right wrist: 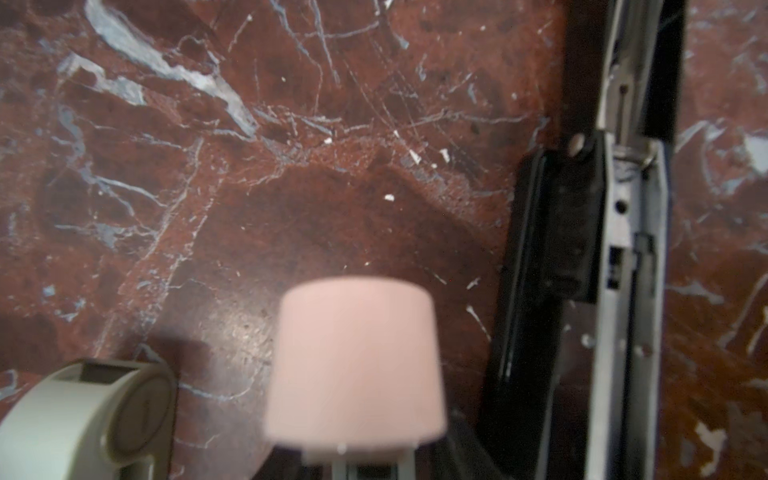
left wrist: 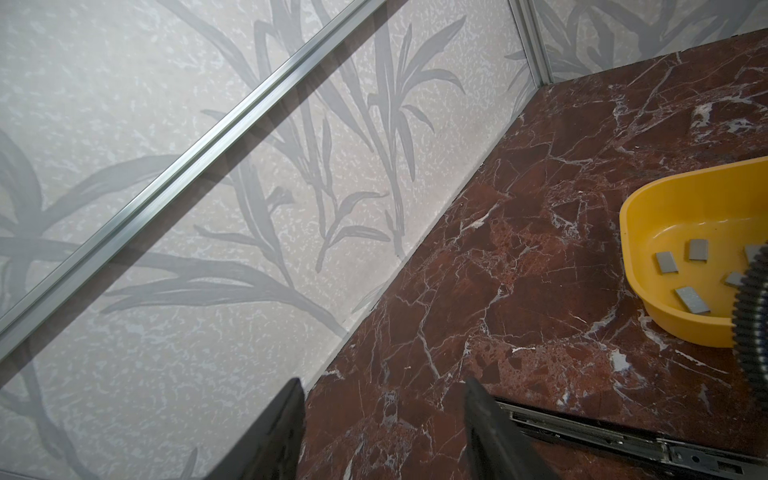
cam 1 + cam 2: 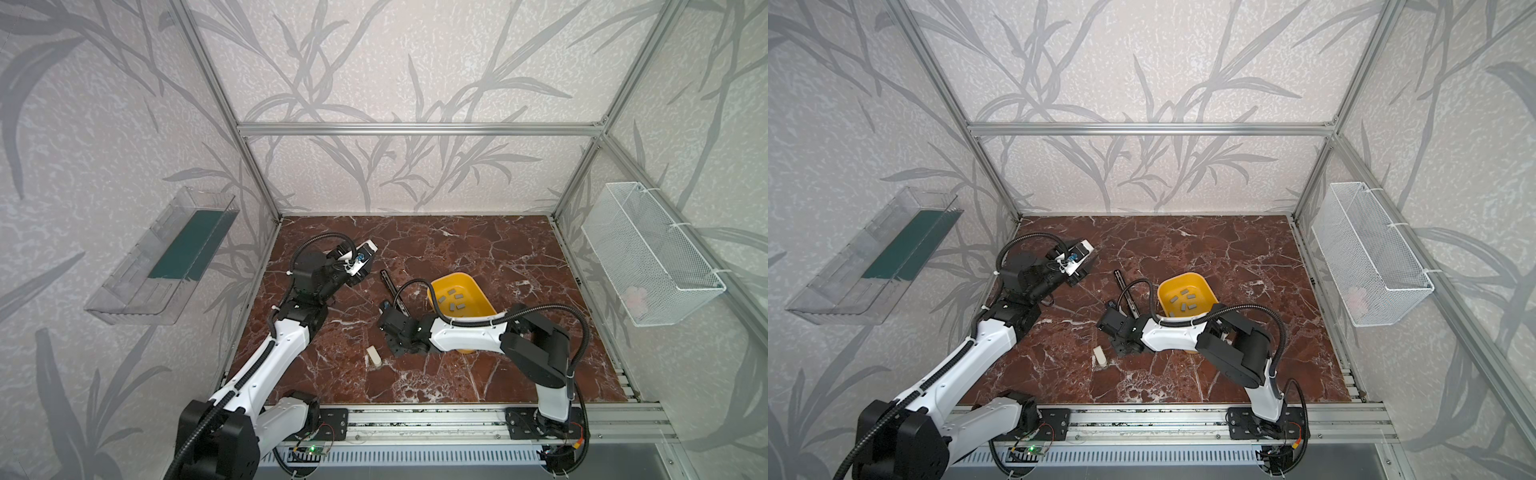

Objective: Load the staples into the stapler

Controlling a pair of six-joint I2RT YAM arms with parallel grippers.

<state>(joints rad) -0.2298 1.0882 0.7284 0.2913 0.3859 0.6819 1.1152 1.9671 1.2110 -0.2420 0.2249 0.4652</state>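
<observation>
Beside tray (image 3: 473, 286): black stapler (image 3: 390, 284) open | left jaws spread | right jaws: cannot tell, blurred

Marble tabletop (image 3: 498, 257): black stapler (image 3: 388, 282), yellow tray (image 3: 473, 301).

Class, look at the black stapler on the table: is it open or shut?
Open: the black stapler lies unfolded flat on the table, metal staple channel exposed.

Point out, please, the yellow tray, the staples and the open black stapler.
yellow tray (image 3: 478, 303): a top view, bare inner surface.
staples (image 2: 666, 262): left wrist view, one strip's middle.
black stapler (image 3: 388, 282): a top view, far end.
</observation>
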